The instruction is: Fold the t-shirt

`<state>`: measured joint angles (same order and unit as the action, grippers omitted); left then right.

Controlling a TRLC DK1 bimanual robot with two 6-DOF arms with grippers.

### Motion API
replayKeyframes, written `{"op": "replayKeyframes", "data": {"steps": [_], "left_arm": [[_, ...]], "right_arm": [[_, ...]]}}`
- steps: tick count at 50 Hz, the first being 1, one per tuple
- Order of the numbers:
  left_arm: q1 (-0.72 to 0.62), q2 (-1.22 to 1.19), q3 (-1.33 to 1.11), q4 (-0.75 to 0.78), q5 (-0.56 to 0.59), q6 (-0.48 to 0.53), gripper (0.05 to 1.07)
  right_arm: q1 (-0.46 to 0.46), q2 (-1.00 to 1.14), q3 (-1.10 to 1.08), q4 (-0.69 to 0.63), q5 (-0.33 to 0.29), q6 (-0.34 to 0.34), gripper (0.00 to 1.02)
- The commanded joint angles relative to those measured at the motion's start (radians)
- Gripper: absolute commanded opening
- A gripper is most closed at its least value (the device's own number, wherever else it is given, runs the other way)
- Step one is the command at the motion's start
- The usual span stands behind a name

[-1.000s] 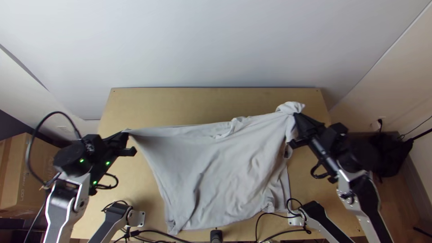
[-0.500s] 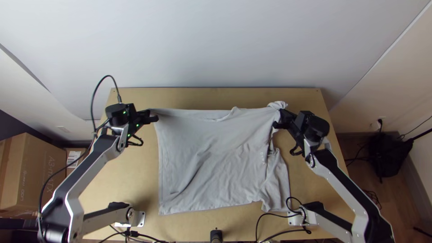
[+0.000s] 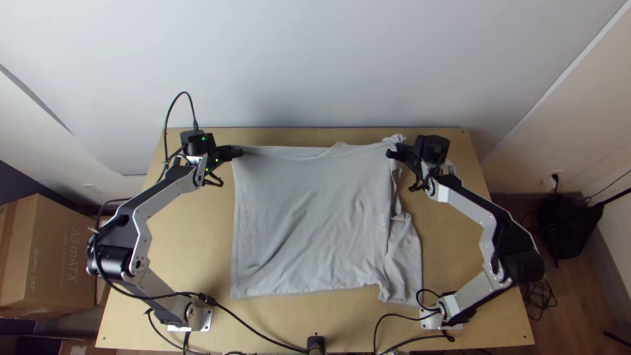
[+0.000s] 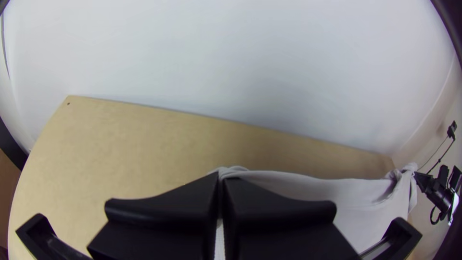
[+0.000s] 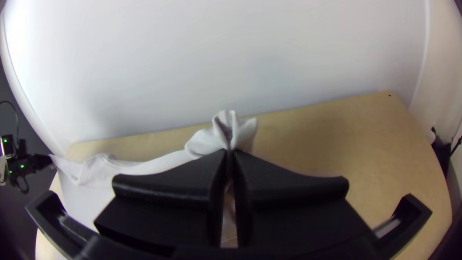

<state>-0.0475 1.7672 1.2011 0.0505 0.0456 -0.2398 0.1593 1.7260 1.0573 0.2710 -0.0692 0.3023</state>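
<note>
Draping wood tbl (image 3: 190, 250), grey tee (image 3: 309, 217), wall (image 3: 315, 59) behind, box (image 3: 46, 256) nearby

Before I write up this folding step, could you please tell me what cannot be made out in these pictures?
Top view: the underside of the t-shirt, hidden by its upper layer.
Left wrist view: the fabric pinched inside the left gripper, hidden by its fingers.
Right wrist view: likewise inside the right gripper.
Top view: part of the cardboard box, cut off by the left edge.
</note>
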Motion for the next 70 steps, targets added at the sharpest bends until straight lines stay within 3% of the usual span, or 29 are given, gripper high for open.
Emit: {"op": "replayKeyframes", "data": {"steps": [1, 15, 16, 18, 20, 22, 24, 29, 32, 39, 45, 50, 58, 63, 65, 70], "left_arm": [[0.031, 0.077, 0.101, 0.002, -0.001, -0.024, 0.08], [0.049, 0.278, 0.351, -0.100, -0.006, -0.082, 0.08], [0.049, 0.290, 0.367, -0.109, -0.007, -0.090, 0.08], [0.049, 0.314, 0.397, -0.133, -0.012, -0.096, 0.08], [0.047, 0.334, 0.430, -0.155, -0.013, -0.096, 0.09], [0.047, 0.344, 0.454, -0.175, -0.013, -0.096, 0.22], [0.047, 0.345, 0.472, -0.190, -0.012, -0.098, 0.43], [0.049, 0.331, 0.508, -0.201, -0.013, -0.102, 0.60], [0.060, 0.324, 0.543, -0.222, -0.012, -0.102, 0.65], [0.089, 0.328, 0.706, -0.379, -0.001, -0.118, 0.91], [0.124, 0.316, 0.795, -0.474, 0.068, -0.142, 0.97], [0.143, 0.265, 0.798, -0.525, 0.106, -0.159, 0.97], [0.144, 0.152, 0.759, -0.689, 0.166, -0.162, 1.00], [0.130, 0.012, 0.615, -0.696, 0.197, -0.148, 1.00], [0.126, -0.048, 0.552, -0.695, 0.208, -0.144, 1.00], [0.112, -0.189, 0.413, -0.673, 0.224, -0.144, 1.00]], "right_arm": [[-0.017, 0.099, 0.104, 0.025, 0.008, 0.032, 0.02], [-0.020, 0.326, 0.374, 0.010, 0.009, 0.093, 0.03], [-0.020, 0.339, 0.391, 0.007, 0.012, 0.097, 0.07], [-0.020, 0.362, 0.421, -0.007, 0.014, 0.106, 0.26], [-0.020, 0.382, 0.454, -0.027, 0.020, 0.126, 0.54], [-0.020, 0.399, 0.486, -0.047, 0.022, 0.130, 0.85], [-0.023, 0.414, 0.524, -0.088, 0.022, 0.149, 0.99], [-0.041, 0.411, 0.563, -0.130, 0.022, 0.201, 0.99], [-0.053, 0.392, 0.563, -0.135, 0.020, 0.212, 0.99], [-0.106, 0.330, 0.573, -0.240, -0.024, 0.290, 0.99], [-0.170, 0.265, 0.592, -0.435, -0.121, 0.331, 0.99], [-0.216, 0.201, 0.603, -0.609, -0.150, 0.331, 0.99], [-0.285, 0.095, 0.599, -0.900, -0.193, 0.274, 0.98], [-0.313, 0.033, 0.575, -1.064, -0.204, 0.078, 0.97], [-0.325, 0.010, 0.553, -1.145, -0.204, 0.037, 0.97], [-0.371, -0.063, 0.426, -1.230, -0.265, 0.032, 0.95]]}}
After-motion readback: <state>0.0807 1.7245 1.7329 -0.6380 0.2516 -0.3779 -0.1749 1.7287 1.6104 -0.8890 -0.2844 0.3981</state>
